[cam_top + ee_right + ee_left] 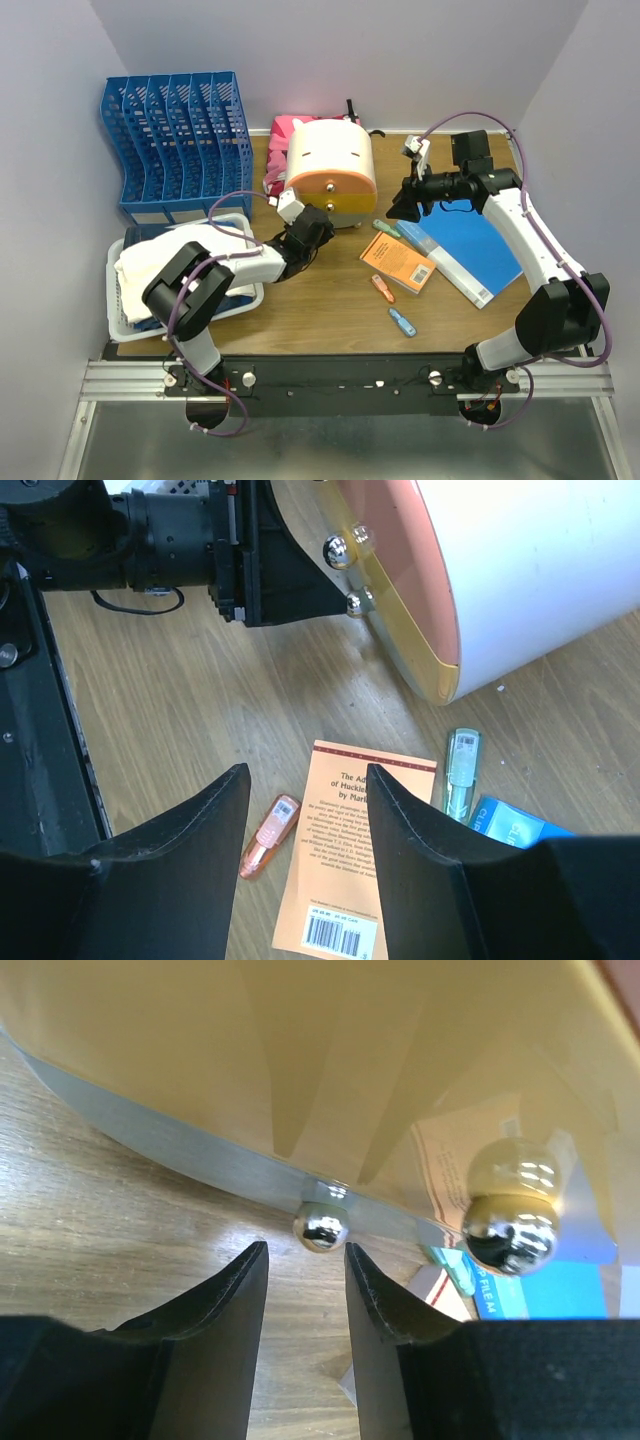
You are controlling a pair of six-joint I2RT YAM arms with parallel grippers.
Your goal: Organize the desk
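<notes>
The desk (330,310) spans the space between lavender walls (400,60), with a black rail (350,375) along its front edge. At its back edge a white drum (335,150) lies on its side, its orange, yellow and grey face to the front. The left gripper (305,1250) sits low before that face, jaws slightly apart and empty. A chrome knob (320,1228) is just ahead of the tips (a bigger knob (510,1230) shows to its right). The right gripper (307,775) hangs over an orange book (350,860) mid-desk, jaws apart, gripping nothing. A pink marker (268,836) lies on one side of the book and a green marker (460,770) on the other. A blue rack (175,140) takes the back left corner, a tray (250,296) with cloth (150,262) the front left.
</notes>
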